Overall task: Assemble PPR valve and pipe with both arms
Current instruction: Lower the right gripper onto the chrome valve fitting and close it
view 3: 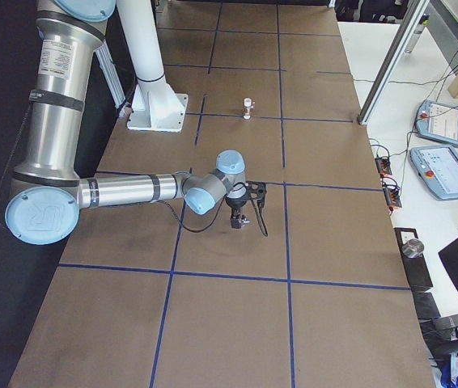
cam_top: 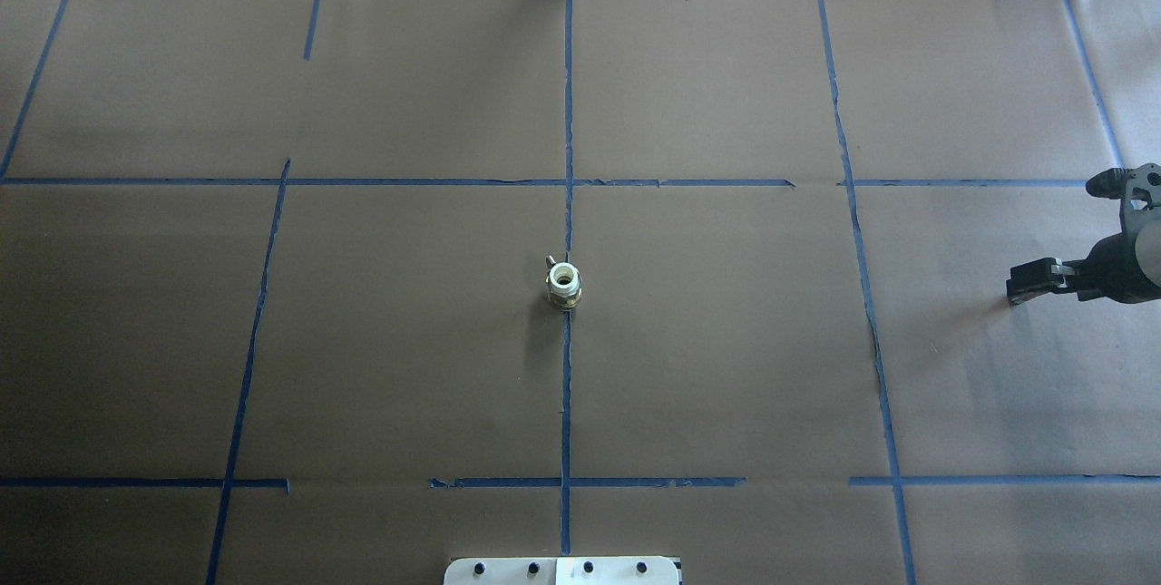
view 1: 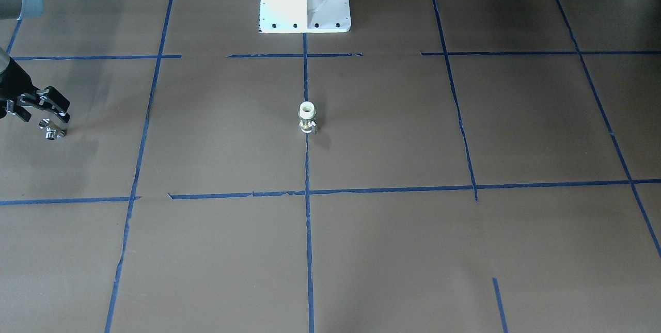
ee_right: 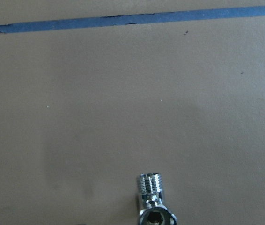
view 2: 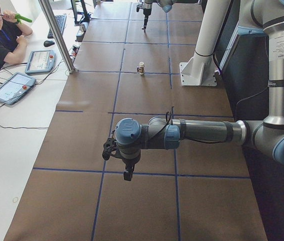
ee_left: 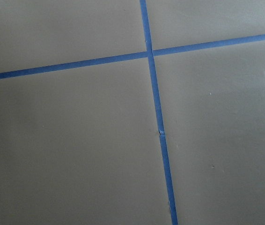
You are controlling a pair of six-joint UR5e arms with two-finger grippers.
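Fingers [view 1: 56, 99] of the right gripper [view 1: 51, 120] pinch the pipe [view 1: 51, 131] (left gripper [view 2: 127, 174]: cannot tell).

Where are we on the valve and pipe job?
Done: the right gripper appears to have the pipe pinched at its tips. In hand: carrying it, with nothing joined yet. The valve stands untouched at the table's centre, and the left gripper hangs far from it. Left: grasp the valve, bring the two together and join them.

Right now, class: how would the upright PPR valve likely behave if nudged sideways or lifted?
The PPR valve stands on one end, so a nudge would probably tip it; its round ends suggest it might then roll. Its metal middle likely makes it heavy for its size.
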